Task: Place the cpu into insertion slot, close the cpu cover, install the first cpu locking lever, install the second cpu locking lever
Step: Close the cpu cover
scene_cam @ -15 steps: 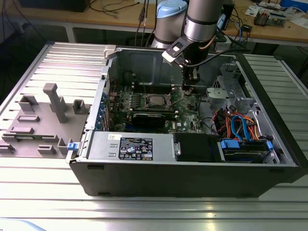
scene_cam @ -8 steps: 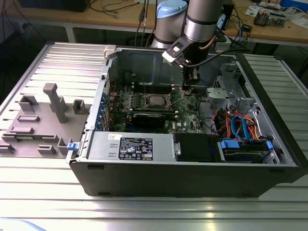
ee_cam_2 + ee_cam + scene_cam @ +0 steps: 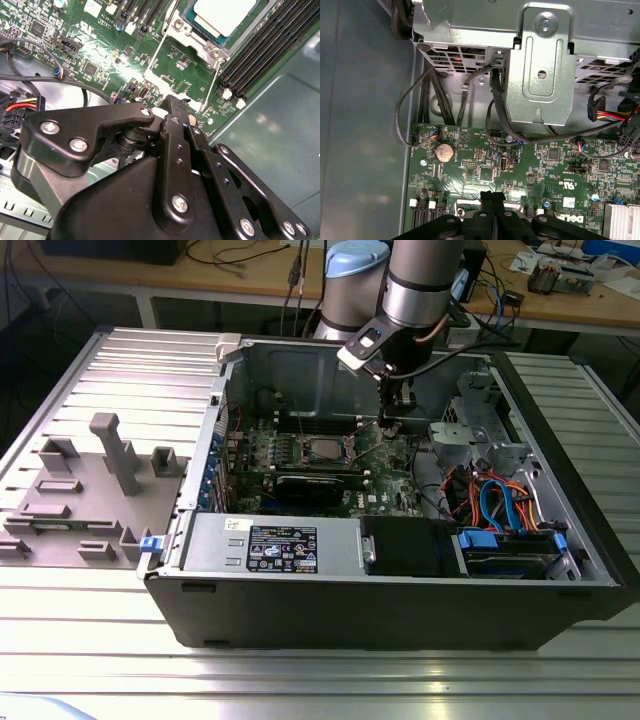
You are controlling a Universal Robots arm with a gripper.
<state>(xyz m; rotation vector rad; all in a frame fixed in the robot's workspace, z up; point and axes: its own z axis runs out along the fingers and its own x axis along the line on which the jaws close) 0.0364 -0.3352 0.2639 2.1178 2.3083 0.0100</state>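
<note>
The cpu point(image 3: 225, 15) already sits in its slot point(image 3: 176, 29), just ahead of the pincer point(image 3: 175, 100), its flat top a pale, matt silver-grey. A thin silver frame tilts up from the slot, which I take for the cover point(image 3: 202, 44) standing open, so only the first step looks done. What seems left is closing the cover, then the two levers. The cover's sides are slim, bright bars that end close beside the pincer's tips. A lever point(image 3: 157, 50) runs along the slot's side. I cannot tell whether either lever is latched. The pincer is clenched, its black, bolted fingers pressed together with nothing visible between them, and it hangs low over the glossy green circuit board point(image 3: 100, 50). Long black memory slots point(image 3: 270, 45) flank the chip beyond the pincer. Beneath it lie a round coin battery point(image 3: 444, 151), looping black cables point(image 3: 405, 120) and a perforated grey steel cage point(image 3: 545, 75). All of this is inside an open, dark computer case point(image 3: 400, 610) on a ribbed metal tabletop point(image 3: 100, 640).
</note>
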